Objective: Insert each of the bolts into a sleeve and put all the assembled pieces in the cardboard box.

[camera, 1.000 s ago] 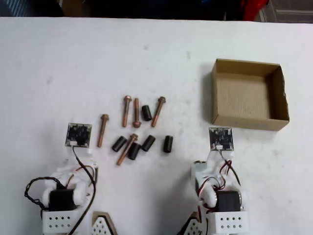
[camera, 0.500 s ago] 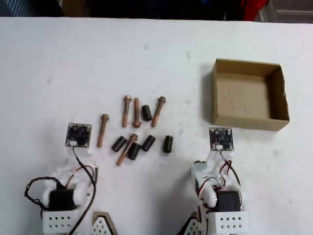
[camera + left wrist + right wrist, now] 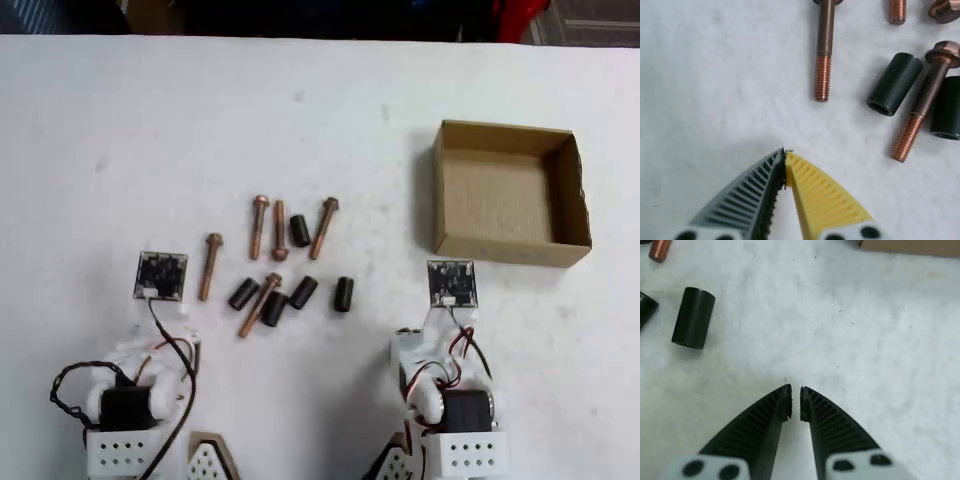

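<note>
Copper bolts (image 3: 260, 227), 5 of them, lie flat on the white table (image 3: 150, 120) in the high view, mixed w/ 5 black sleeves (image 3: 343, 294). All bolts run approx. near-to-far. 4 have heads at the far end; one bolt (image 3: 279, 230) has its head toward the arms. Sleeves lie on their sides, some slanted. Cardboard box (image 3: 500, 247) sits well right of the pile, open side up, ahead of the right arm (image 3: 445, 400). Left arm (image 3: 130, 400) is on the near side of the pile's left end.

Left wrist view: left hand (image 3: 785, 155) is closed, grey + yellow tips touching, holding nothing. Nearest bolt (image 3: 824, 50) points its threaded end at the hand. A sleeve (image 3: 894, 84) lies slanted, open end toward the hand, just beside a second bolt (image 3: 922, 100) w/ head far, thread near.

Right wrist view: right hand (image 3: 795, 402) is nearly closed, thin slit betw. black tips, holding nothing. A lone sleeve (image 3: 693, 317) lies well apart from the tips. Box edge (image 3: 910, 246) is far ahead.
</note>
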Available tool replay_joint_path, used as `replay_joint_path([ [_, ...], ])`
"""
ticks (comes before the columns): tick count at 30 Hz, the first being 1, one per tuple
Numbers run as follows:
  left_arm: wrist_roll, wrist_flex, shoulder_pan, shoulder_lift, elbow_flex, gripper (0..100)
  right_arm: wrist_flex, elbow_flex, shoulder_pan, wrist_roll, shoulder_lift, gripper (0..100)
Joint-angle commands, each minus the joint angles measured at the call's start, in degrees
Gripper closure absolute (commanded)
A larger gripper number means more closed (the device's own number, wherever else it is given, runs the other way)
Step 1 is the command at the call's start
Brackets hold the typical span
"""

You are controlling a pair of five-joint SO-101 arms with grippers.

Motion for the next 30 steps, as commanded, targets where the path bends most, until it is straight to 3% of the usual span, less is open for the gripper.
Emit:
replay_joint_path([
  [1,-0.4,-0.5,0.6,-0.4,-0.1,98,0.3,0.5,-0.4,-0.3,-0.5,97.4],
  [30,-0.4,-0.5,0.6,-0.4,-0.1,98,0.3,0.5,-0.4,-0.3,-0.5,97.4],
])
